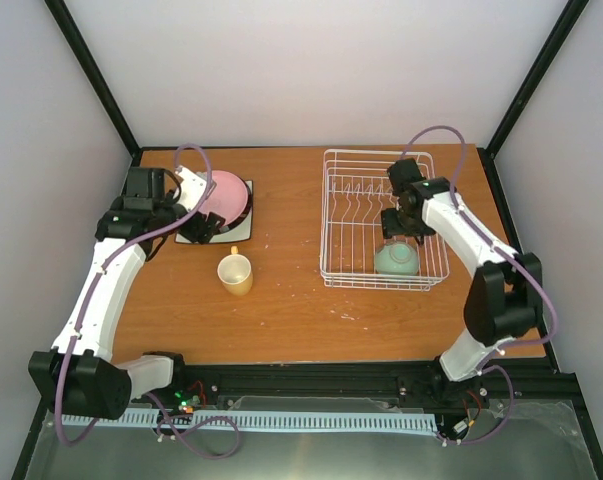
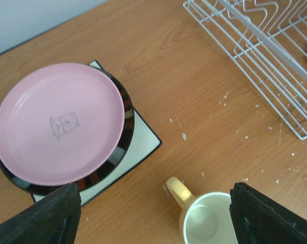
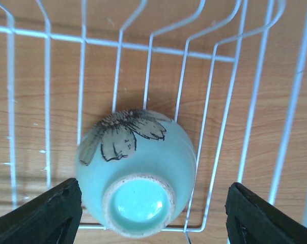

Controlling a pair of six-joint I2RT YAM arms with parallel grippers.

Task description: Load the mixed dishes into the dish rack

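Left gripper (image 2: 156,213): hangs above the bench near its far-left corner, jaws spread wide with nothing between them; the stacked plates and the mug lie below it.
Right gripper (image 3: 156,216): hovers over the rack toward the bench's right edge, jaws wide apart. The bowl lies below, between the two dark fingers (image 3: 46,216), and neither one touches it.
Dish rack (image 1: 325,220): white wire basket on the far-right part of the bench (image 1: 301,320), with its divider prongs upright.
Mint-green bowl (image 3: 138,170): inside the rack at its near end, right of centre. It is turned upside down on the wire floor, with the unglazed foot ring up and a dark flower painted on its side.
Pink round plate (image 2: 59,122): top of the stack near the far-left corner, face up, with a small bear mark at its centre.
Black-rimmed round plate (image 2: 123,133): directly under the pink one, with only a glossy crescent of rim showing.
White square plate (image 2: 140,147): bottom of the stack, flat on the wood, with its corners poking out.
Pale yellow mug (image 2: 206,223): upright on the bench just on the near side of the stack, apart from it and left of the rack, mouth up.
White flecks (image 2: 184,136): scattered on the wood between stack and rack.
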